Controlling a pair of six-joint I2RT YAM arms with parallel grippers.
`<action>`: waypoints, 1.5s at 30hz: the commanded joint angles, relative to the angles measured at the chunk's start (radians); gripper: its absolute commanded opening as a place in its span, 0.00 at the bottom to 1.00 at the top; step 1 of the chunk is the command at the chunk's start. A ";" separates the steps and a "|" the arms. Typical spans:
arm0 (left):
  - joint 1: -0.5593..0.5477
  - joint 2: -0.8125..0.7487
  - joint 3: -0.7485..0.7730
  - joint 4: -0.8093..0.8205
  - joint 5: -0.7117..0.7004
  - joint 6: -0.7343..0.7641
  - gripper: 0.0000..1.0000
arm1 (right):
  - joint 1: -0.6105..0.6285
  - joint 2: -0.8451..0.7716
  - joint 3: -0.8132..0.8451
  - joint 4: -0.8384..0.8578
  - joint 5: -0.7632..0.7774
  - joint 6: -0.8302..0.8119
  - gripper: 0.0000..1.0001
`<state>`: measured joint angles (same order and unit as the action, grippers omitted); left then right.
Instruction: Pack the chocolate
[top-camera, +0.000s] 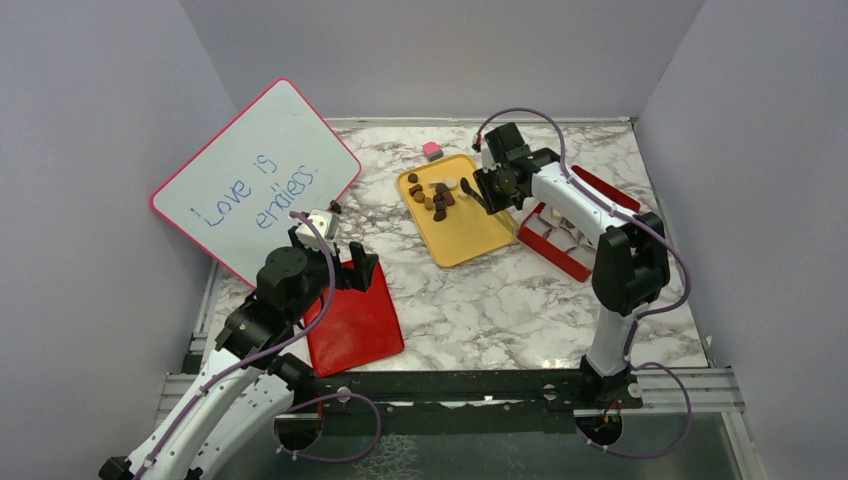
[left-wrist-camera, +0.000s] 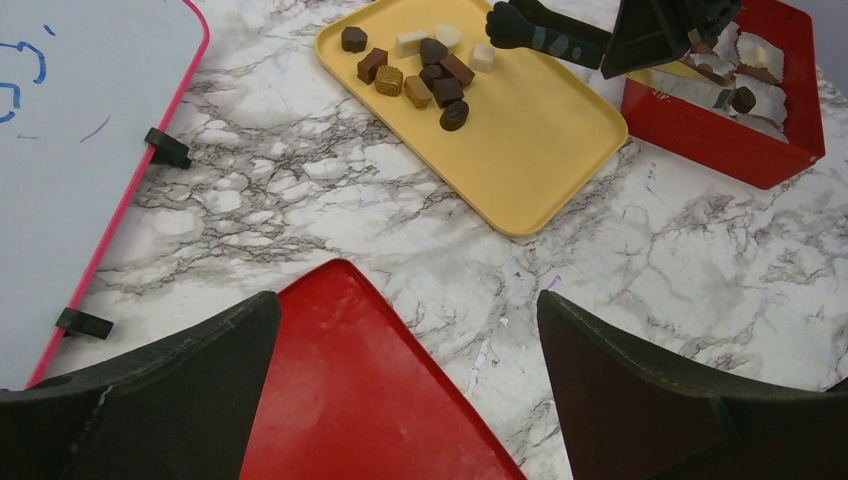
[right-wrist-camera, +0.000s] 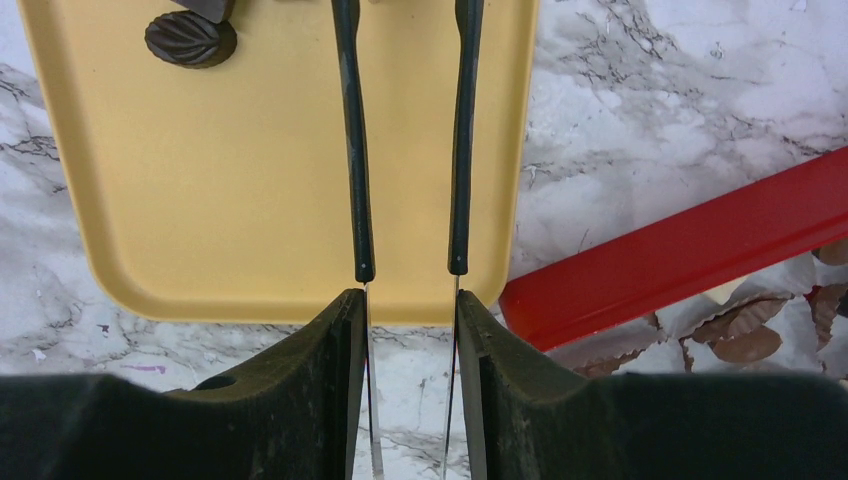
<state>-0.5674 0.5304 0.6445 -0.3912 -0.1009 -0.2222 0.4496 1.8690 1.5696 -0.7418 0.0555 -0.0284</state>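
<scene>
- Two fingers of left gripper (left-wrist-camera: 408, 310) spread wide over lid (left-wrist-camera: 350, 400), empty; chocolate (left-wrist-camera: 430, 75) lies well beyond.
- Roughly a dozen pieces unpacked, clustered at tray's (left-wrist-camera: 540, 130) far end.
- Right gripper (right-wrist-camera: 408, 300) clamps tongs (right-wrist-camera: 353, 150); arms slightly parted, tip just beside the cluster. Can't tell if pinching anything.
- Box (left-wrist-camera: 720, 145): one dark piece (left-wrist-camera: 743, 98) in a cup, most cups look empty. Early, I'd judge.

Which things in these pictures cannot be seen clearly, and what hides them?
- Right wrist view: the top edge cuts off the tips of the tongs, held in the right gripper.
- Top view: the right arm covers much of the red box; the chocolate is too small to count.
- Left wrist view: the open left gripper hides part of the red tray.
</scene>
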 joint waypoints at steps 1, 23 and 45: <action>-0.005 -0.012 -0.007 0.017 -0.023 0.011 0.99 | -0.005 0.049 0.060 0.015 -0.017 -0.043 0.41; -0.005 -0.006 -0.007 0.019 -0.028 0.014 0.99 | 0.001 0.122 0.074 -0.001 -0.061 -0.094 0.41; -0.005 -0.006 -0.006 0.020 -0.025 0.014 0.99 | 0.055 0.160 0.125 -0.052 0.060 -0.081 0.35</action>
<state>-0.5674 0.5301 0.6445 -0.3912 -0.1062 -0.2192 0.4915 2.0144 1.6482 -0.7631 0.0898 -0.1070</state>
